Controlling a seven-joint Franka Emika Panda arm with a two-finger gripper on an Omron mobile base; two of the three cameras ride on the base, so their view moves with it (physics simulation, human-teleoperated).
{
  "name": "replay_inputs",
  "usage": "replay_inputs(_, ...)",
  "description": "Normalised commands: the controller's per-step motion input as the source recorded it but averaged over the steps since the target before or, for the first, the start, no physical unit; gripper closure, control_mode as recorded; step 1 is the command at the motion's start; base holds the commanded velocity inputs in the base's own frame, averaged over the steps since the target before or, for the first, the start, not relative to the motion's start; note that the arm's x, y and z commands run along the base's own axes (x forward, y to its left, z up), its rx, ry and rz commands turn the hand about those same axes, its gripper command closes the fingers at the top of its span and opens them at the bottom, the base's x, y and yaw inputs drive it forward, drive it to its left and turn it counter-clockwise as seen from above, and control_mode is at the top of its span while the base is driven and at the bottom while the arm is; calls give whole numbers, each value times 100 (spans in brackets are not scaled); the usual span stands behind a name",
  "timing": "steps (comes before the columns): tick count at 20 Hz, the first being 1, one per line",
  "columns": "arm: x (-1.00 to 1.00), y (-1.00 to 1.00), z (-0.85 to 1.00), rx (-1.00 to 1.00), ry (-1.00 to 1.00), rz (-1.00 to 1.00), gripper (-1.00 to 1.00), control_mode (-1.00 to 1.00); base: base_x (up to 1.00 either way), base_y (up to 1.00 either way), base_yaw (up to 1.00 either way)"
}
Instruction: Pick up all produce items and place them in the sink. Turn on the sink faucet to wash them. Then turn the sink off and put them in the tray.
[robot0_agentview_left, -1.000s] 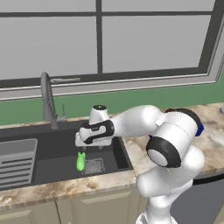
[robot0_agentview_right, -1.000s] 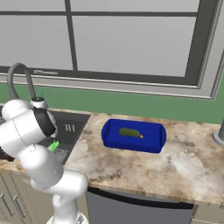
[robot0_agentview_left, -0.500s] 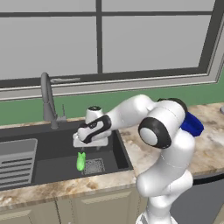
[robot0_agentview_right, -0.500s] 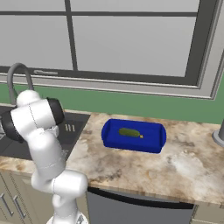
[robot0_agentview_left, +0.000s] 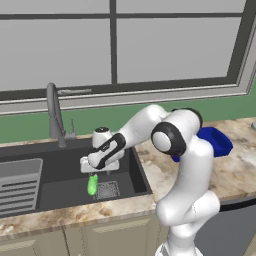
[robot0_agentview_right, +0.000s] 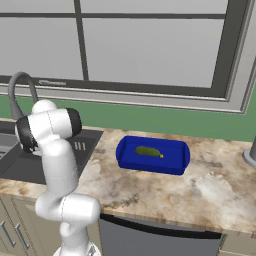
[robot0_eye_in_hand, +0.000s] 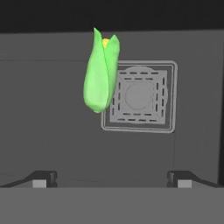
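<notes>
With one olive vegetable (robot0_agentview_right: 148, 151) in the tray (robot0_agentview_right: 125, 159), I hover my gripper (robot0_eye_in_hand: 112, 178), fingers apart, to descend onto the lime one (robot0_eye_in_hand: 100, 74).

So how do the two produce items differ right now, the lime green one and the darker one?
The lime green vegetable lies on the sink floor beside the drain grate; the olive green vegetable lies in the blue tray on the counter. The first is bright, with a pointed end showing yellow; the second is dull and darker. Both are small, elongated, and free of the open gripper.
</notes>
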Motion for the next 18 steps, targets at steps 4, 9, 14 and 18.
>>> replay_inputs(4, 34, 4, -15, 0, 0, -1, -100, -100, 0, 0, 0)
replay_inputs(9, 30, 4, -20, -1, 0, 0, -100, -100, 0, 0, 0)
replay_inputs(14, 31, 13, -26, 0, 0, 0, -100, -100, 0, 0, 0)
replay_inputs(18, 16, 22, -29, 0, 0, -1, -100, -100, 0, 0, 0)
